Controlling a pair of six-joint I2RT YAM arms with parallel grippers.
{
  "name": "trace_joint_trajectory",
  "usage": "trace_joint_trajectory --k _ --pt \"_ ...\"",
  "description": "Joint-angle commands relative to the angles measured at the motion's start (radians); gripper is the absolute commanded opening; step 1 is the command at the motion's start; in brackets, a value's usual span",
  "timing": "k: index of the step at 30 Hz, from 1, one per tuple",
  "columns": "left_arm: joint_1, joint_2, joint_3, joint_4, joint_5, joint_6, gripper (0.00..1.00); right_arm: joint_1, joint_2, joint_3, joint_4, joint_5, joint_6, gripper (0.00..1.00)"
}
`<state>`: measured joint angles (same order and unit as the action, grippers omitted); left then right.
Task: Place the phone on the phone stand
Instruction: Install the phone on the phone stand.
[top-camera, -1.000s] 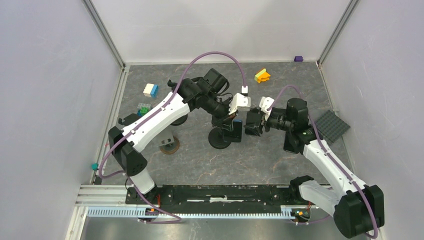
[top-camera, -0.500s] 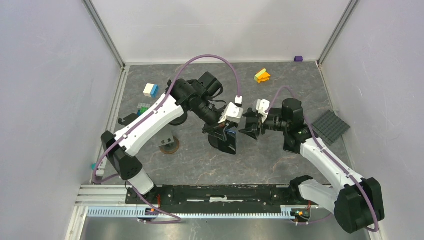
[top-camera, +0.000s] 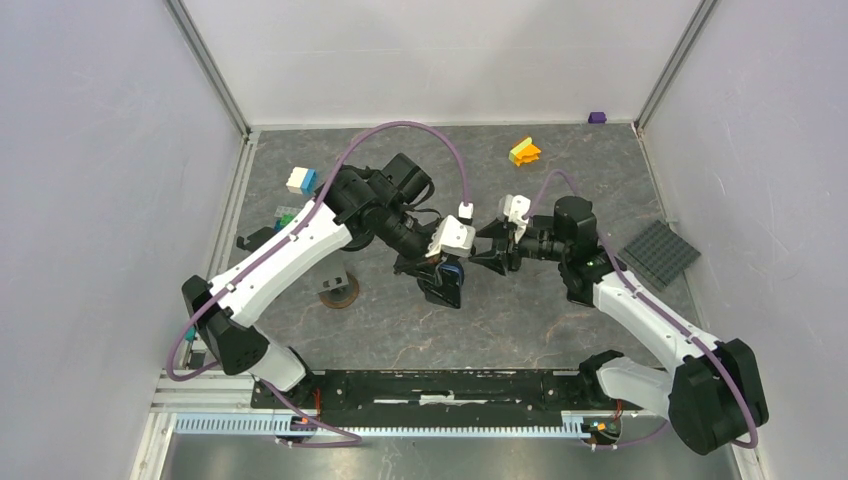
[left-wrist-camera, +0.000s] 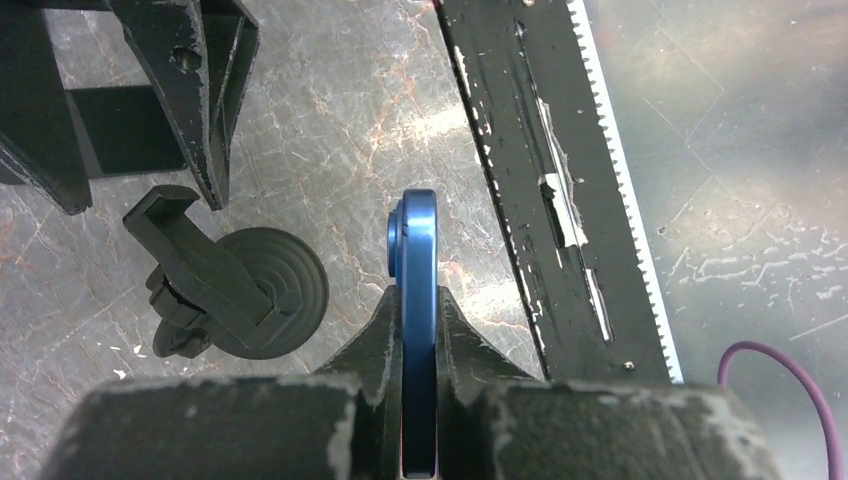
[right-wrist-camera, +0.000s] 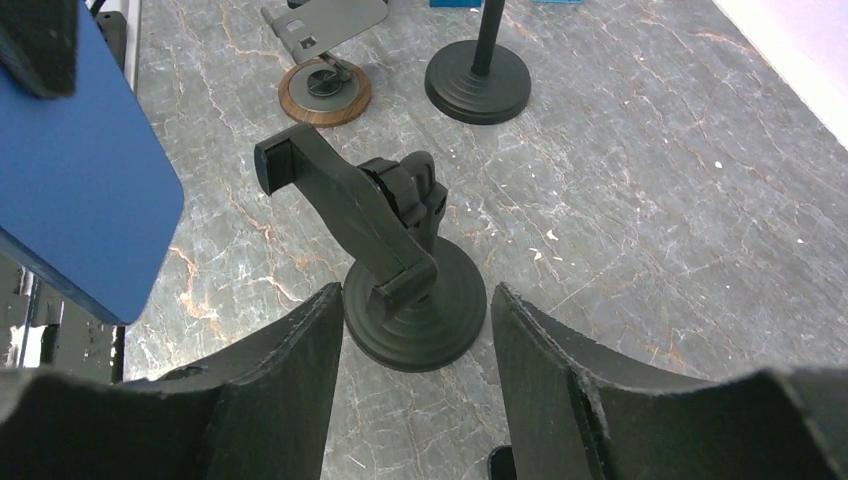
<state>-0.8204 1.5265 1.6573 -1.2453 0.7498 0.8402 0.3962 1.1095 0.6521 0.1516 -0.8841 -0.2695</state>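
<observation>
- Blue phone is clenched edge-on between the left fingers, in the lower middle of the left wrist view. It hangs above the surface and is not yet on any stand.
- Black right fingers stand apart at the bottom of the right wrist view. The round base of the phone stand shows between them; whether they touch it I cannot tell.
- The cradle of the stand leans toward the upper left of that view, and the phone's corner is near it at the left edge.
- In my judgement the left fingers hold only a small part of the phone, so it may swing or slip if its edge pushes against the cradle.
- If the right fingers close off-centre on the base, the stand can slide or tip, and the cradle will not be where the phone comes down.
- Both arms are crowded in the middle of the top view, so the phone could hit the right fingers.
</observation>
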Motion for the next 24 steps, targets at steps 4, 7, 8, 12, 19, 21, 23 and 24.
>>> trace_joint_trajectory --k 4,7,8,12,19,21,23,24 --pt "-0.005 -0.050 -0.029 0.130 -0.013 -0.088 0.02 0.030 -0.007 0.014 0.073 0.068 0.052 0.57" --pt "-0.005 -0.047 -0.043 0.187 -0.007 -0.135 0.02 0.037 -0.002 0.014 0.073 0.102 0.066 0.52" --pt "-0.005 -0.045 -0.043 0.204 -0.005 -0.152 0.02 0.039 0.001 0.014 0.074 0.113 0.071 0.51" --pt "-0.005 -0.026 -0.033 0.255 -0.004 -0.212 0.02 0.047 0.010 0.015 0.072 0.137 0.087 0.43" --pt "-0.005 -0.014 -0.035 0.377 0.029 -0.329 0.02 0.058 -0.008 0.018 0.070 0.166 0.108 0.36" --pt "-0.006 -0.014 -0.046 0.426 0.039 -0.354 0.02 0.061 -0.012 0.017 0.069 0.182 0.113 0.34" --pt "-0.006 -0.006 -0.044 0.459 0.048 -0.378 0.02 0.062 -0.014 0.019 0.065 0.193 0.117 0.32" --pt "-0.006 -0.001 -0.042 0.472 0.053 -0.390 0.02 0.064 -0.014 0.018 0.066 0.196 0.119 0.31"
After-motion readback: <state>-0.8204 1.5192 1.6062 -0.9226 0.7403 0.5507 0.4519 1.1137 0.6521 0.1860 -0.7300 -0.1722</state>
